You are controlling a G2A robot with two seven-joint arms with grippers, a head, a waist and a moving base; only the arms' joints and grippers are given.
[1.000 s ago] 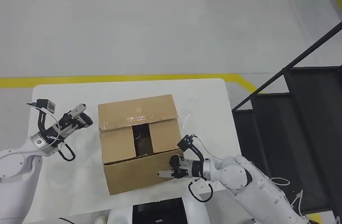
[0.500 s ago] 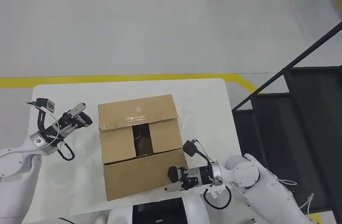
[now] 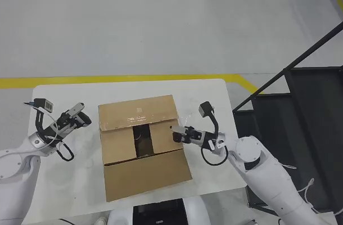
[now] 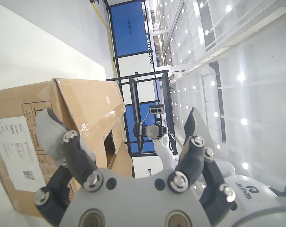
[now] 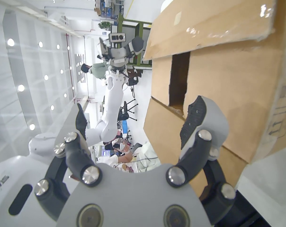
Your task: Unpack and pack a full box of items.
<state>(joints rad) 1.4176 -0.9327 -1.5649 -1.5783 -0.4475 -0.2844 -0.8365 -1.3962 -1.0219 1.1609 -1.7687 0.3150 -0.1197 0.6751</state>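
Cardboard box (image 3: 139,112), contents hidden in dark gap (image 3: 141,140).
Left gripper (image 3: 80,115) at nine o'clock, right gripper (image 3: 175,135) at three, perhaps touching; both wide.

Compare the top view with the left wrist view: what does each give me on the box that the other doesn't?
Top view: the whole box on the white table, left gripper and right gripper flanking it. Left wrist view: the white label on the box's side wall. Both: the dark gap between the top flaps, and the left gripper open.
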